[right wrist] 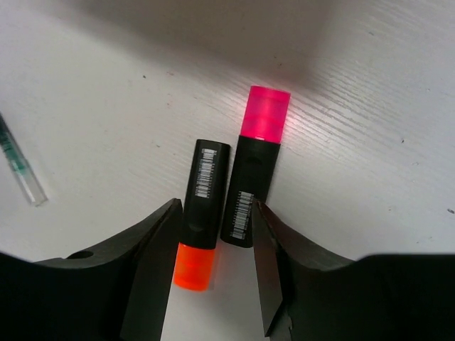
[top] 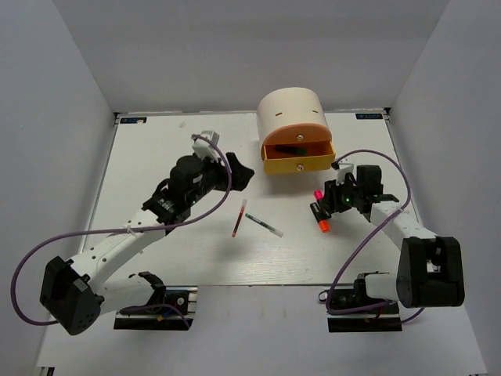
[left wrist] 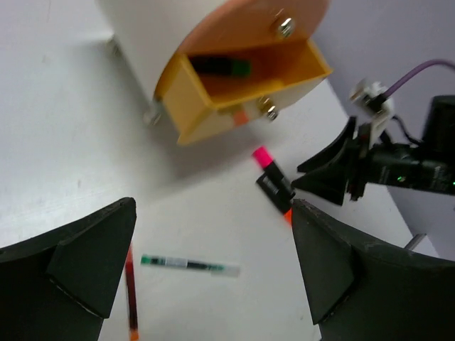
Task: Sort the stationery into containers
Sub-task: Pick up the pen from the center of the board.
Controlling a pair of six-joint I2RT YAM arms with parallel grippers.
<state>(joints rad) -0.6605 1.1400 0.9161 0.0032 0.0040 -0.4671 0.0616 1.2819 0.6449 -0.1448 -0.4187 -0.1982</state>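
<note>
Top cam overhead, whole counter; left wrist oblique, mid-range; right wrist close, downward; all share pink-capped highlighter.

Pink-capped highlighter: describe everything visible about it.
The pink-capped highlighter is a stubby marker with a black plastic-looking barrel, a white barcode label and a bright pink cap, fitted. It lies flat on the white table, close beside the orange-capped highlighter, caps pointing opposite ways. Its bare end sits just inside the open right gripper; contact cannot be told.

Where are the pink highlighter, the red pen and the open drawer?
pink highlighter [right wrist: 264, 114], right wrist view, on its pink cap.
red pen [top: 239, 219], top view, mid-barrel.
open drawer [top: 282, 165], top view, on its yellow front.
</note>
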